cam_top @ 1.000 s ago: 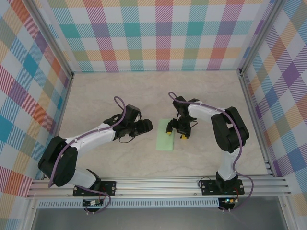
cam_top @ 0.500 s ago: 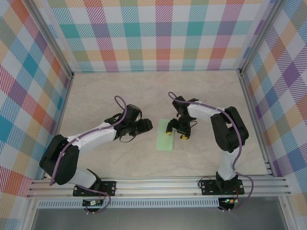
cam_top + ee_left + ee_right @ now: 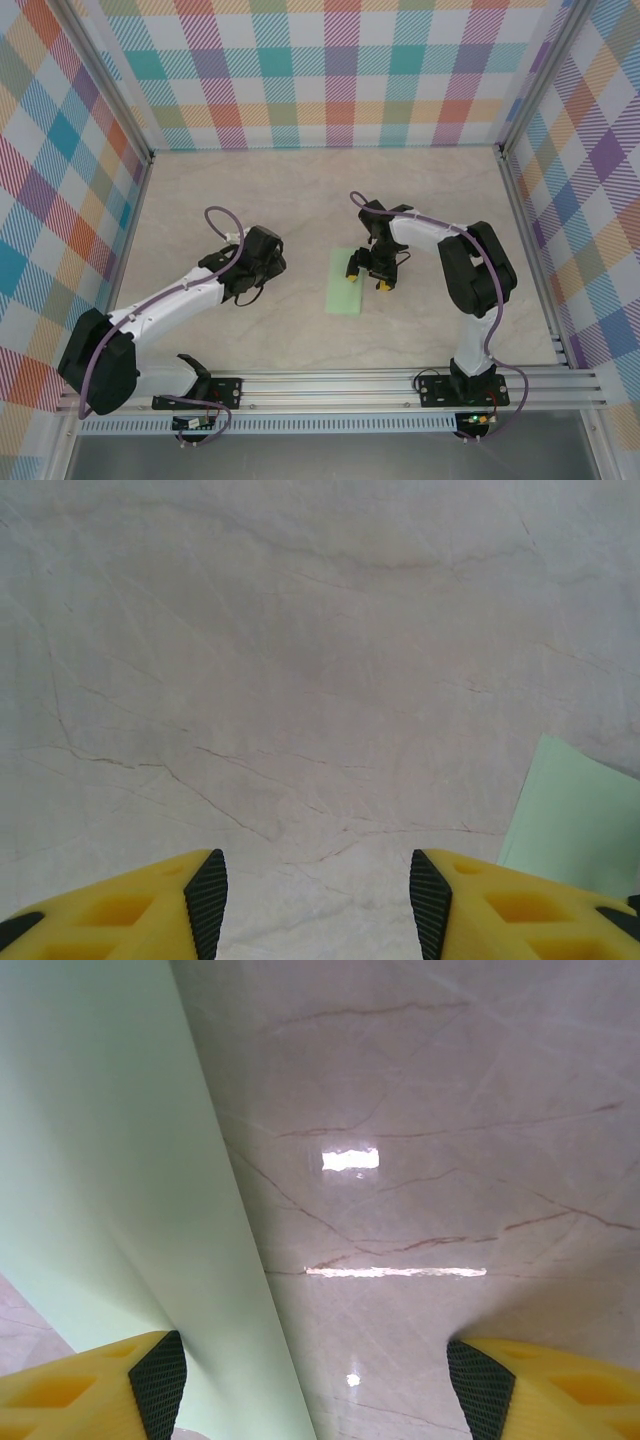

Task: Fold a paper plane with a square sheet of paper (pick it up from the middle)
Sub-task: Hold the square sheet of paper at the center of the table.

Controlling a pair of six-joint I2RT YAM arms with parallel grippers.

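The square sheet of paper (image 3: pixel 345 284) lies folded into a narrow pale mint-green rectangle at the middle of the table. My right gripper (image 3: pixel 367 280) stands open over its right long edge, pointing down. In the right wrist view the paper (image 3: pixel 110 1160) covers the left side, its edge runs down between the fingers, and the left pad (image 3: pixel 160 1380) is over the paper while the right pad (image 3: pixel 480 1385) is over bare table. My left gripper (image 3: pixel 272 264) is open, well left of the sheet. A corner of the paper (image 3: pixel 580 815) shows beside the left gripper's right finger (image 3: pixel 430 905).
The table (image 3: pixel 250 200) is pale marble, enclosed by plaid walls with aluminium posts (image 3: pixel 520 220) at the sides and a rail (image 3: pixel 330 385) along the near edge. Bare table surrounds the sheet on all sides.
My left arm has drawn back to the left, away from the paper's left edge. The right gripper and the paper have stayed in place.
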